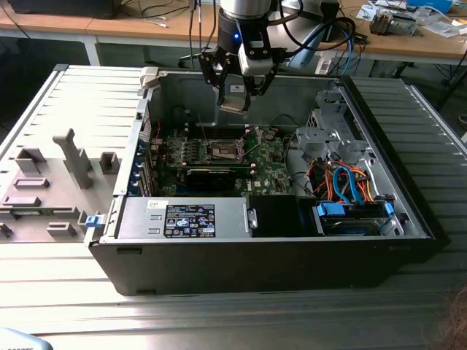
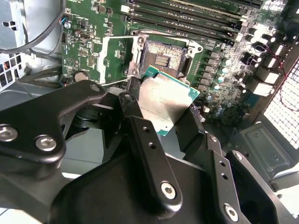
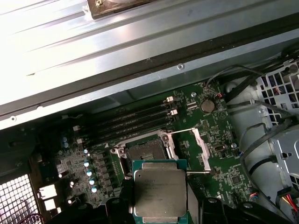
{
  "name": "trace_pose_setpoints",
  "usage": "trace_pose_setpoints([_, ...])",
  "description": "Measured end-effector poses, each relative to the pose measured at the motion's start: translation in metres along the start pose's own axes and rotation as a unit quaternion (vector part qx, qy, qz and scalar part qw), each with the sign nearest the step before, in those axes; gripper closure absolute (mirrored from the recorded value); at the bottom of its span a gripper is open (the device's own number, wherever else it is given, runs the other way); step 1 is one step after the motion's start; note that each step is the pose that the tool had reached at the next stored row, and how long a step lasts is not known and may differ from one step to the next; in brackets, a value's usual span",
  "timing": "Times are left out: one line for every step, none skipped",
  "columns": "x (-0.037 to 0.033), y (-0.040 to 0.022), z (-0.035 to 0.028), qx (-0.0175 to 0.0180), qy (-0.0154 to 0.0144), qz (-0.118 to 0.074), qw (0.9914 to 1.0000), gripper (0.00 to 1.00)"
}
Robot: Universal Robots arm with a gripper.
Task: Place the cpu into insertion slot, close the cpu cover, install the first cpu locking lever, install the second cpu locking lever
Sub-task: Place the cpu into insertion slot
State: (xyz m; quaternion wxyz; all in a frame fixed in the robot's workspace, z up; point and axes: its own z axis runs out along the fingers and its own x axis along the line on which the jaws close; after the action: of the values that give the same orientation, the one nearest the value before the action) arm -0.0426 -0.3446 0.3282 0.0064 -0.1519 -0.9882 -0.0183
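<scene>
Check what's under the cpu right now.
Held in the gripper, the cpu hangs above the motherboard. The open socket shows just beyond its edge. The board directly beneath it is covered.

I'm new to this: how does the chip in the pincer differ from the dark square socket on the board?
The cpu is pale silver metal; the socket is dark. The cpu is held up in the pincer; the socket sits in the motherboard, empty. Both are square.

Exterior view looks down from afar, socket (image 1: 225, 150) at twelve o'clock of centre — both wrist views face that socket (image 2: 164, 58) (image 3: 145, 151) closely.
</scene>
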Motion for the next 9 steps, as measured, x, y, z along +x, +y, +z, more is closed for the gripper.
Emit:
trace_pose_setpoints([0.0,0.0,0.0001,0.0,0.0,0.001,1.0,0.45])
trace_pose_setpoints([0.0,0.0,0.0001,-0.0001,0.0,0.002,1.0,0.45])
trace_pose_setpoints([0.0,0.0,0.0001,-0.0001,-0.0001,0.002,1.0,0.45])
trace_pose_setpoints([0.0,0.0,0.0002,-0.0001,-0.0001,0.003,0.99999,0.45])
trace_pose_setpoints([0.0,0.0,0.0002,-0.0001,-0.0001,0.004,0.99999,0.45])
trace_pose_setpoints([0.0,0.0,0.0003,-0.0001,-0.0002,0.005,0.99999,0.45])
trace_pose_setpoints([0.0,0.0,0.0003,-0.0001,-0.0002,0.006,0.99998,0.45])
trace_pose_setpoints([0.0,0.0,0.0004,-0.0001,-0.0002,0.007,0.99998,0.45])
trace_pose_setpoints([0.0,0.0,0.0004,-0.0002,-0.0003,0.008,0.99997,0.45])
